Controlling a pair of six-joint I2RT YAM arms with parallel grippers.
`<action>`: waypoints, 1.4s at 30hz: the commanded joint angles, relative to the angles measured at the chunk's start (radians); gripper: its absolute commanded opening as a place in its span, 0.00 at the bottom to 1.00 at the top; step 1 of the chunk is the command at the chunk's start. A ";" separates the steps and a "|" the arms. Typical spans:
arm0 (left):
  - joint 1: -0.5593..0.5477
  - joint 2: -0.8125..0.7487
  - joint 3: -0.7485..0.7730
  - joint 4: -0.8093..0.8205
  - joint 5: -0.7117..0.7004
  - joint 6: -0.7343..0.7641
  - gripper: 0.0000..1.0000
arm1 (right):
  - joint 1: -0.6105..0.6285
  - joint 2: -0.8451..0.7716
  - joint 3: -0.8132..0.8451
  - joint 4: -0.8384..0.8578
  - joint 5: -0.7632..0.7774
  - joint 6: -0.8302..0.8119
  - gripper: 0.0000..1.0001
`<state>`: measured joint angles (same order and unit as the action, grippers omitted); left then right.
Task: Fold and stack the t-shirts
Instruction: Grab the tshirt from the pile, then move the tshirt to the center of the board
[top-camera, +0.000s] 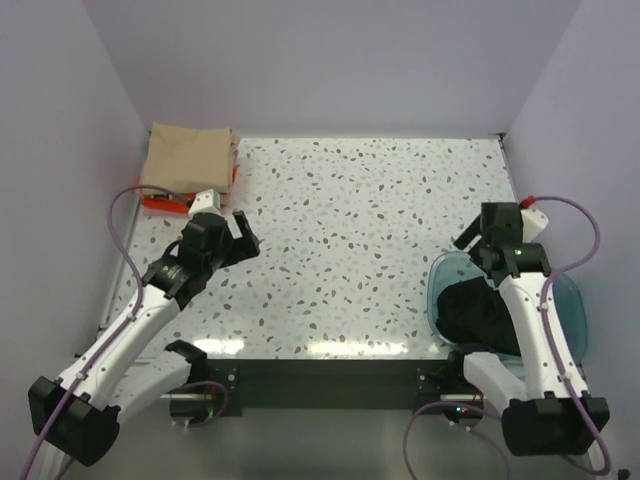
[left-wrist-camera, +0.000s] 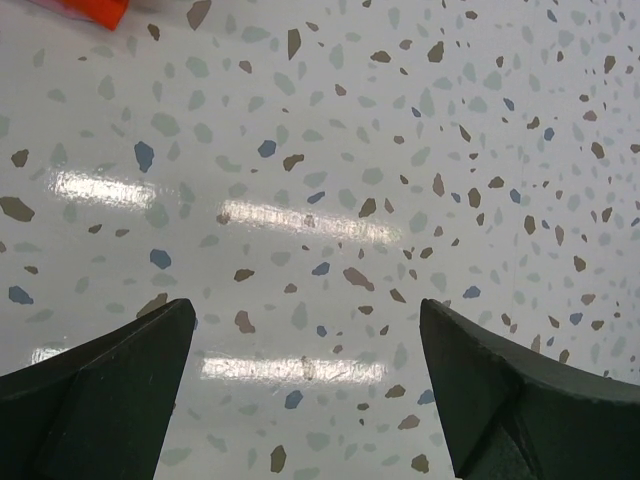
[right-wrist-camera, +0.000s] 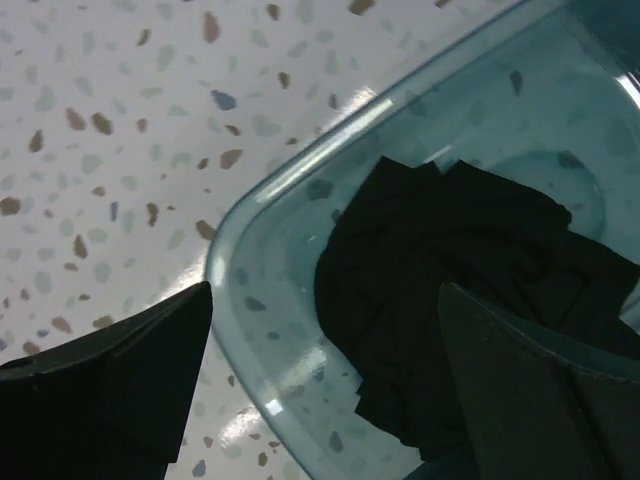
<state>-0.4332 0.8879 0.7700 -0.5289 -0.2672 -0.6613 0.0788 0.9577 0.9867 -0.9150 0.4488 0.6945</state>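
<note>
A folded tan-beige t-shirt (top-camera: 190, 155) lies at the far left corner on top of a folded red-orange t-shirt (top-camera: 165, 206), whose edge also shows in the left wrist view (left-wrist-camera: 95, 10). A crumpled black t-shirt (top-camera: 478, 312) lies in the teal bowl (top-camera: 440, 275) at the right; it also shows in the right wrist view (right-wrist-camera: 460, 290). My left gripper (top-camera: 240, 235) is open and empty over bare table (left-wrist-camera: 305, 345), just right of the stack. My right gripper (top-camera: 475, 240) is open and empty above the bowl's far rim.
White walls close in the table (top-camera: 370, 220) on the left, back and right. The bowl's rim (right-wrist-camera: 230, 235) stands above the table surface. The table's front edge runs by the arm bases.
</note>
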 joint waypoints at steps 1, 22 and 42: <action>-0.001 0.026 -0.003 0.052 0.020 0.031 1.00 | -0.166 0.015 -0.066 -0.078 -0.021 0.059 0.99; 0.001 0.046 0.022 0.033 0.016 0.042 1.00 | -0.384 0.027 -0.390 0.076 -0.217 0.114 0.41; 0.001 0.059 0.023 0.011 0.026 -0.011 1.00 | -0.095 0.116 0.551 0.077 -0.548 -0.168 0.00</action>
<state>-0.4332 0.9409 0.7704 -0.5140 -0.2382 -0.6453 -0.1780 0.9710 1.4231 -0.8833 -0.0917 0.5644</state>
